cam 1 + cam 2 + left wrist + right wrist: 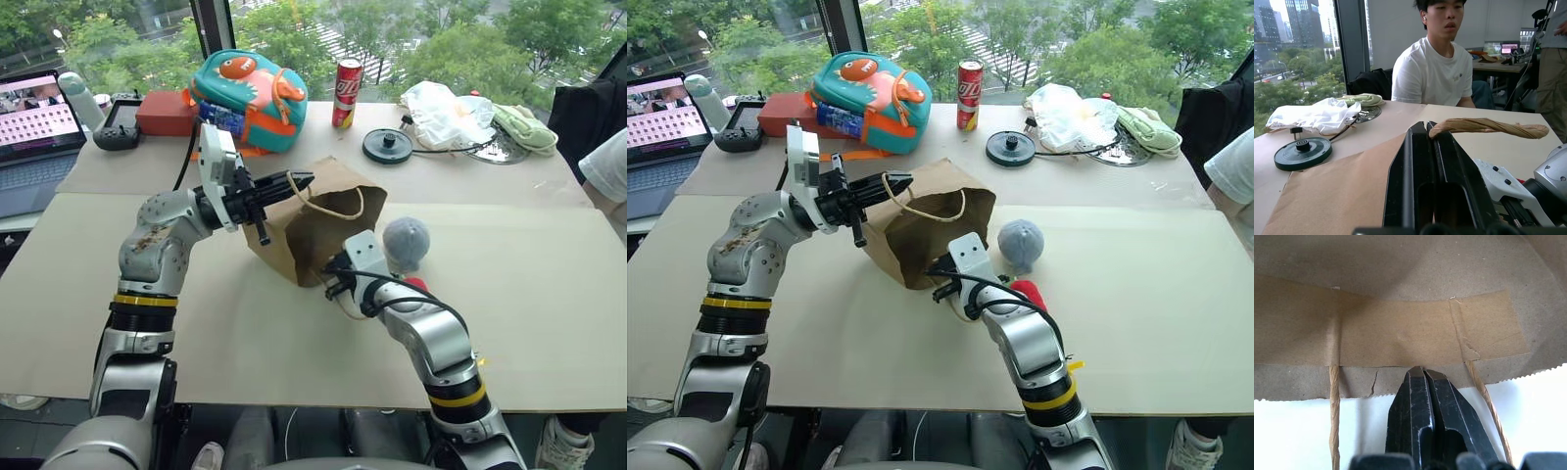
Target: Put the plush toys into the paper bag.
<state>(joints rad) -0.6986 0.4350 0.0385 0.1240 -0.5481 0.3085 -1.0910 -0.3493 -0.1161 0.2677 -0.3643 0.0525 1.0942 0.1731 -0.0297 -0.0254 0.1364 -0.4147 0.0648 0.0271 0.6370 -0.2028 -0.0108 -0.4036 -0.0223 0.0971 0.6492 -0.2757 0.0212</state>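
Observation:
The brown paper bag [313,230] lies on its side mid-table, its mouth lifted. My left gripper [302,180] is shut on its upper twine handle [1488,126], holding that edge up. My right gripper [1421,371] is shut, its tips pressed against the inside of the bag's lower rim between the two ends of the other handle; nothing shows between the fingers. The grey-blue plush ball [406,242] sits just right of the bag. The red chili plush [1027,291] peeks out behind my right wrist.
At the table's far side stand a teal and orange dinosaur backpack [245,98], a red can [346,93], a black disc [388,145] and a white plastic bag [446,113]. A laptop [34,127] is far left. A person [1435,68] sits at the right edge.

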